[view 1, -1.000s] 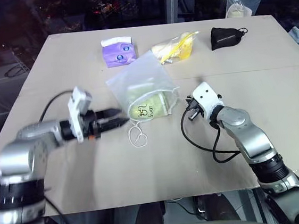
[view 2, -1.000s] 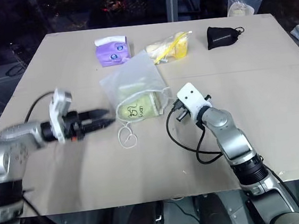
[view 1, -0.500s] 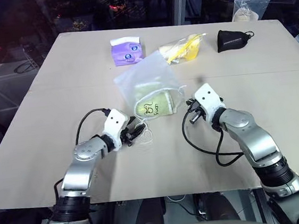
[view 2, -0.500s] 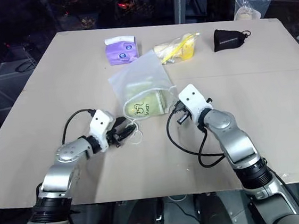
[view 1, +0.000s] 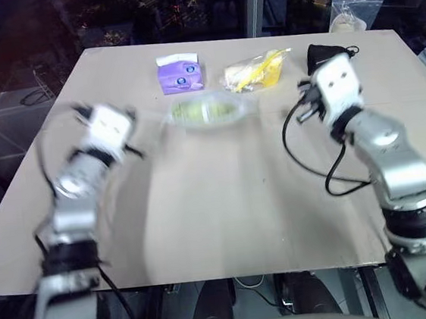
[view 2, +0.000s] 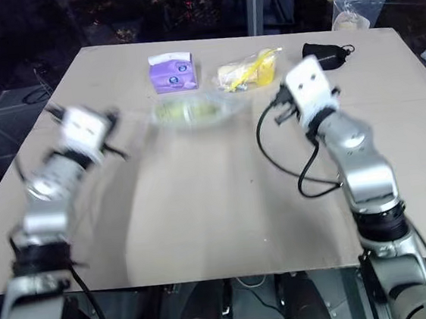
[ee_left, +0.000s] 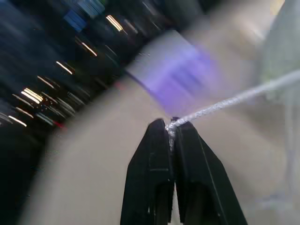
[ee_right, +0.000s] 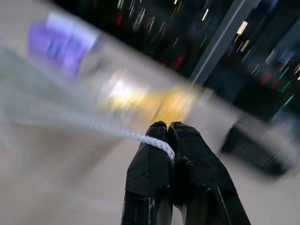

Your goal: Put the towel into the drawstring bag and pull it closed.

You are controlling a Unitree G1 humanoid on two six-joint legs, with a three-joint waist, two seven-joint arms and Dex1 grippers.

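Three packets (view 1: pixel 179 72) lie beyond the drawstring bag (view 1: pixel 206 112).

We see a tan table (view 1: pixel 225 204) with a seam running across it. On its far part lie a purple packet (view 1: pixel 179 73), a yellow plastic-wrapped packet (view 1: pixel 255 70) just beside it, and a small black pouch (view 2: pixel 326 50) nearer the right corner.

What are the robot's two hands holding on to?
Both pinch the drawstring bag's white cord: left gripper one end, right gripper the other.
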